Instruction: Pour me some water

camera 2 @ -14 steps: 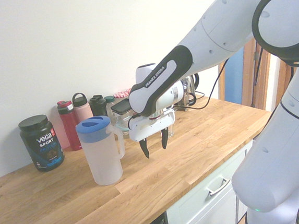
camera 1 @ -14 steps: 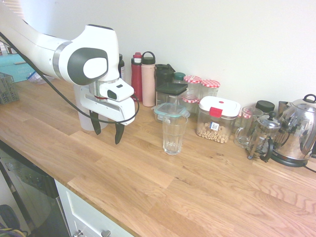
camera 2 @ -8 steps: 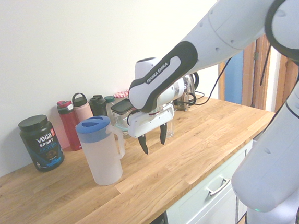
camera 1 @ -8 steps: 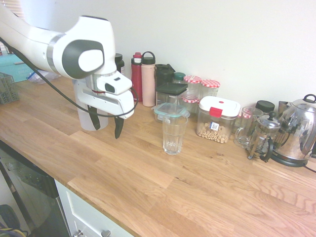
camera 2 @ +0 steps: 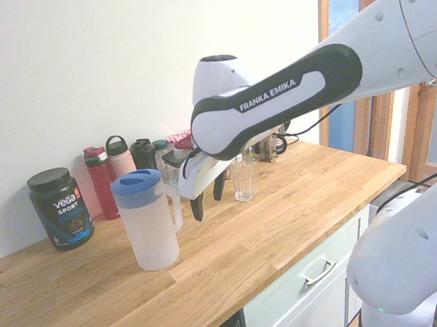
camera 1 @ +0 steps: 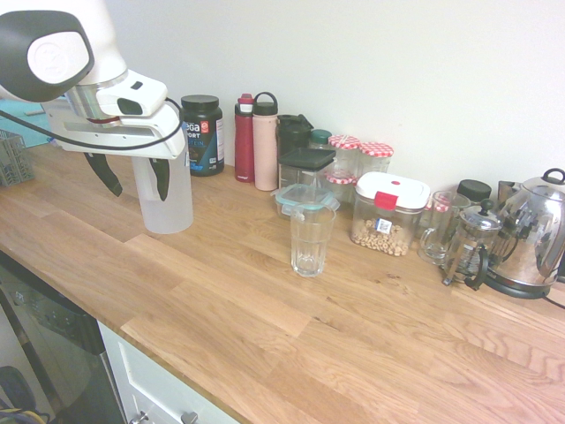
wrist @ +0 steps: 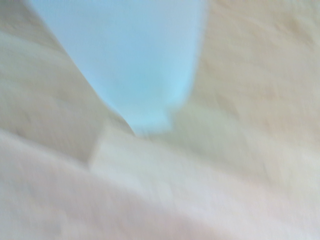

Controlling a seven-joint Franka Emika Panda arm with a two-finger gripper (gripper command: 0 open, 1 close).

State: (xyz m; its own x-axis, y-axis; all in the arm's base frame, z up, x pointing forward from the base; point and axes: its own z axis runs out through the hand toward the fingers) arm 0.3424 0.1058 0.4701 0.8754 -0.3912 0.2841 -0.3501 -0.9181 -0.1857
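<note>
The jug (camera 2: 149, 223) is seen standing upright on the worktop (camera 1: 265, 300), roughly midway between the wall and the front edge, with its blue lid (camera 2: 136, 187) on and its handle (camera 2: 176, 207) turned toward the gripper (camera 2: 208, 194). The water inside can barely be made out through the frosted wall. The gripper is held just beside the handle with its fingers spread wide and nothing between them; whether anything is touched cannot be told. In the first exterior view the jug is partly covered by the fingers (camera 1: 160, 178). The glass (camera 1: 311, 238) stands empty further along, near the jars at the wall.

Several failures are to be feared from here. The handle could be struck by a finger, not straddled, so that the tall jug is pushed or tipped. A grip taken on the handle alone could let the full jug swing. The glass could be missed if the spout is misjudged.
</note>
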